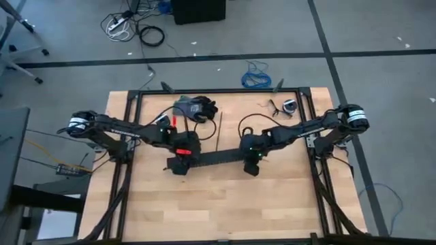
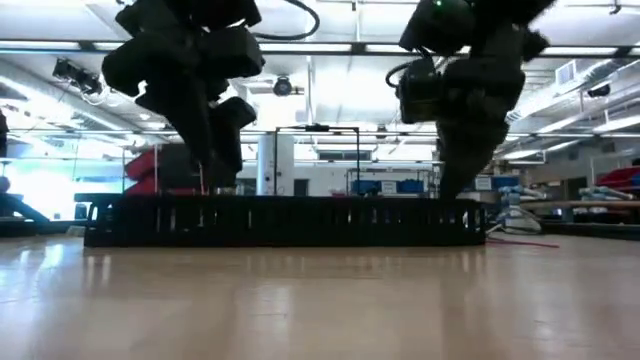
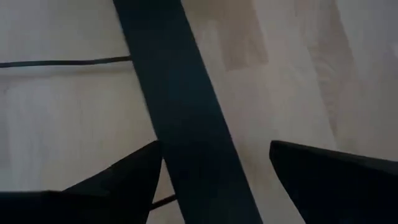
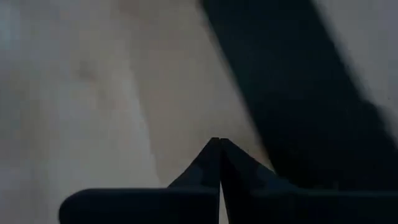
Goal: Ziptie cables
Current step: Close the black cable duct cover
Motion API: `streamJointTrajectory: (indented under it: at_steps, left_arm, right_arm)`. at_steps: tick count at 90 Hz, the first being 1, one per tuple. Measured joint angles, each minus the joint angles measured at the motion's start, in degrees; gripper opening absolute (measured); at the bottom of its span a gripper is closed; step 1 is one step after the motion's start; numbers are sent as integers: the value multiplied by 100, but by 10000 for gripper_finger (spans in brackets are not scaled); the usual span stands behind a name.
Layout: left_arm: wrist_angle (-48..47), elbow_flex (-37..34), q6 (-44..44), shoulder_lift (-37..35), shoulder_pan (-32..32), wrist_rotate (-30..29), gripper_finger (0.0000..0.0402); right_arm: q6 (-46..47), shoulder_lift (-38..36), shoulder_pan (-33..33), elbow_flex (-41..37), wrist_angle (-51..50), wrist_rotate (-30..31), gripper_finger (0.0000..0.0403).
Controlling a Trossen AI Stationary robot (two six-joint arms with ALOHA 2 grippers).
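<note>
Spanning the middle of the wooden surface (image 1: 225, 204), a long black strip (image 1: 216, 158) lies flat between the two arms. Beyond it, a dark thin cable (image 1: 216, 134) lies on the wood; other black cables loop by both claws. The left claw (image 3: 214, 165) hovers over the strip's left end, fingers spread wide to either side of it. The right claw (image 4: 220, 163) sits just beside the strip's right end, fingers pressed together and empty. Judging the step, the left claw should close squarely across the strip while the right steadies it. Open wood in front gives free room; a black glove (image 1: 197, 107) and the frame rail (image 1: 225, 90) crowd the far edge.
</note>
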Motion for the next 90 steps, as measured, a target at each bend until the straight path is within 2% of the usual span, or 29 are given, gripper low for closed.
streamJointTrajectory:
  at_steps: [12, 31, 42, 57, 90]
  left_arm:
    - [152, -3, -232, 232, 1, -234, 294]
    - [497, 9, -143, 410, 0, -416, 294]
    - [539, 33, -93, 403, 0, -560, 294]
    - [574, 32, 16, 403, 2, -580, 275]
    - [646, 31, 213, 403, 2, -578, 160]
  right_arm:
    - [268, -124, 64, 301, -1267, 367, 0]
    - [556, -521, 95, 312, -2009, 409, 0]
    - [723, -604, 68, 283, -2425, 713, 0]
    - [621, -607, -147, -158, -1679, 527, 0]
    - [716, -605, -316, -1417, 578, -273, 0]
